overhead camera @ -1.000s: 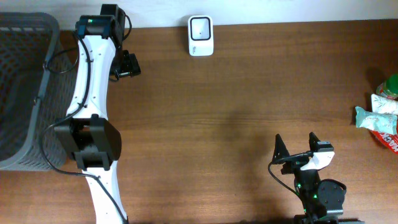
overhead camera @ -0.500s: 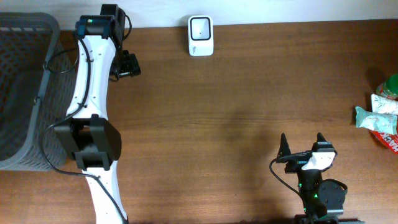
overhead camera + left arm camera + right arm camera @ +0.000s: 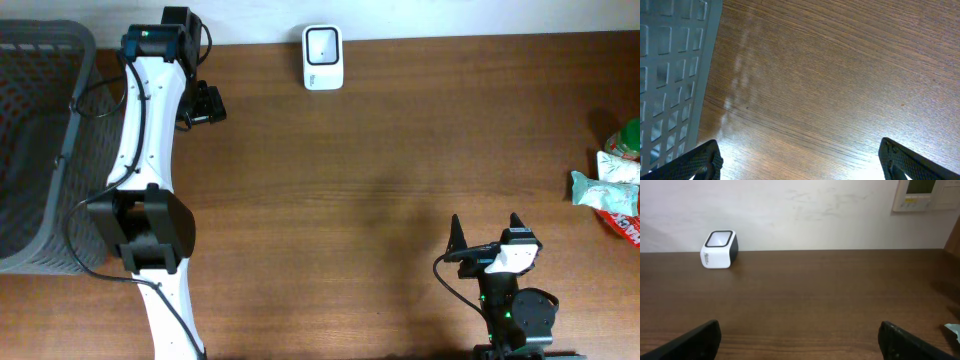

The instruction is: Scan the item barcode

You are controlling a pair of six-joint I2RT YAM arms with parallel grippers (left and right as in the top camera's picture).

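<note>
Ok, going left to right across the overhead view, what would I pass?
Dark grey plastic mesh basket → white left arm → small white barcode scanner with a dark window → open right gripper → pale green and red snack packets at the picture's right edge.

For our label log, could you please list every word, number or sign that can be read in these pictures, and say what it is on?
No text here is clear enough to quote.
Scanner: small print on its side, too blurred to read.
Wall panel: small markings below its screen, too small to read.
Red packet: white letters, cut off at the picture's edge, not readable.
</note>
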